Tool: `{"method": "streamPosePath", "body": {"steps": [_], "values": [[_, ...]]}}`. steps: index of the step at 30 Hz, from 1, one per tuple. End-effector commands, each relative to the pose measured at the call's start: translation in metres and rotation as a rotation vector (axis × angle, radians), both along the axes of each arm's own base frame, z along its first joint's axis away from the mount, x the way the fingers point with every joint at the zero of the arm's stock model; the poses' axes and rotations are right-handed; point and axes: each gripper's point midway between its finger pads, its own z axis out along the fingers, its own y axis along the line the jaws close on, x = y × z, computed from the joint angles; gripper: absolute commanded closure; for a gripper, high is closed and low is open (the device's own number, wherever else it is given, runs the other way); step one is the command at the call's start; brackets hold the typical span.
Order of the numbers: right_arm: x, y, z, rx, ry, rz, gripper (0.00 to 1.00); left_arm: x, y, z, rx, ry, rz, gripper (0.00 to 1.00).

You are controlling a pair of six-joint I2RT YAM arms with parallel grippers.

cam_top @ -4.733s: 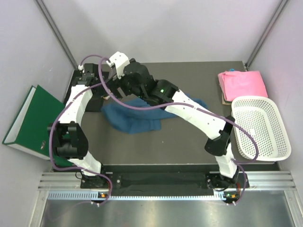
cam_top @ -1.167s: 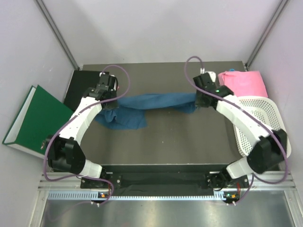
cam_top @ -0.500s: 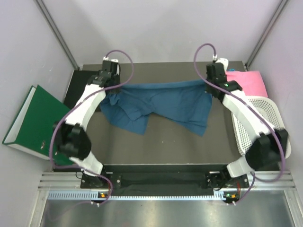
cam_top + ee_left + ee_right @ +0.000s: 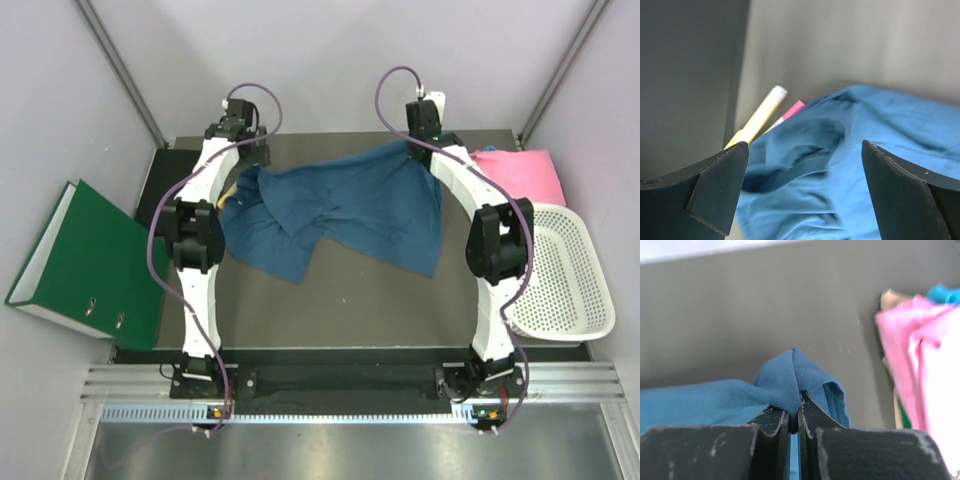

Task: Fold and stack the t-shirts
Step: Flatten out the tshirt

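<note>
I've let go on the left; the right still pinches the teal shirt at the far edge.

My left fingers (image 4: 720, 190) are spread wide and hold nothing, hovering over the rumpled left end of the teal shirt (image 4: 350, 205). My right fingers (image 4: 770, 430) are clenched on a raised fold of its far right corner. Half a second ago the cloth hung taut between both arms. Now its left side has dropped onto the desk (image 4: 350, 310), and both arms have reached further toward the far wall. I count more than two shirts. The teal one is spread across the far middle of the desk, and the pink shirt (image 4: 515, 175) is folded at the far right. There is one white mesh basket (image 4: 560, 275) just nearer than the pink shirt, one green binder (image 4: 75, 255) off the left edge, and two pens (image 4: 760, 117) beside the teal cloth.
</note>
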Motion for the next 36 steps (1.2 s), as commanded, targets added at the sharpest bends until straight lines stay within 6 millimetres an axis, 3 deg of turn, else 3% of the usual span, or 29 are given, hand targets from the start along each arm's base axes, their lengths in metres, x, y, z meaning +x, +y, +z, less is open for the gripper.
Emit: {"method": "streamPosePath", "body": {"steps": [1,4,5,6,7,8,10,11,13,14,19,30,36], "values": [[0.032,-0.022,0.040,-0.022,-0.139,-0.059,1.00,0.004,0.010,0.051,-0.023,-0.126,0.051,0.01],[0.043,-0.033,0.043,-0.011,-0.153,-0.065,1.00,-0.014,-0.002,0.068,-0.098,-0.164,0.009,0.01],[0.045,-0.039,0.043,-0.009,-0.154,-0.073,1.00,-0.027,-0.014,0.070,-0.160,-0.155,-0.034,0.02],[0.048,-0.041,0.041,-0.004,-0.153,-0.071,1.00,-0.034,-0.019,0.070,-0.193,-0.146,-0.038,0.03],[0.050,-0.041,0.039,0.010,-0.152,-0.058,1.00,-0.046,-0.026,0.055,-0.244,-0.104,-0.035,0.05],[0.051,-0.047,0.036,0.026,-0.150,-0.070,1.00,-0.055,-0.030,0.064,-0.280,-0.117,-0.037,0.06],[0.054,-0.048,0.029,0.050,-0.138,-0.062,1.00,-0.068,-0.061,0.061,-0.442,-0.108,-0.117,0.08],[0.054,-0.050,0.022,0.056,-0.127,-0.069,1.00,-0.085,-0.067,0.043,-0.486,-0.061,-0.115,0.11],[0.055,-0.048,0.016,0.066,-0.116,-0.060,1.00,-0.098,-0.081,0.032,-0.592,-0.025,-0.115,0.14],[0.056,-0.047,0.012,0.071,-0.109,-0.059,1.00,-0.111,-0.082,0.017,-0.611,0.023,-0.093,0.15],[0.055,-0.040,0.000,0.102,-0.084,-0.039,1.00,-0.136,-0.096,-0.011,-0.723,0.106,-0.049,0.14],[0.055,-0.036,-0.011,0.121,-0.066,-0.023,1.00,-0.115,-0.135,-0.033,-0.821,0.120,-0.097,0.19],[0.056,-0.039,-0.011,0.121,-0.067,-0.028,0.99,-0.104,-0.161,-0.048,-0.836,0.169,-0.134,0.26]]}}
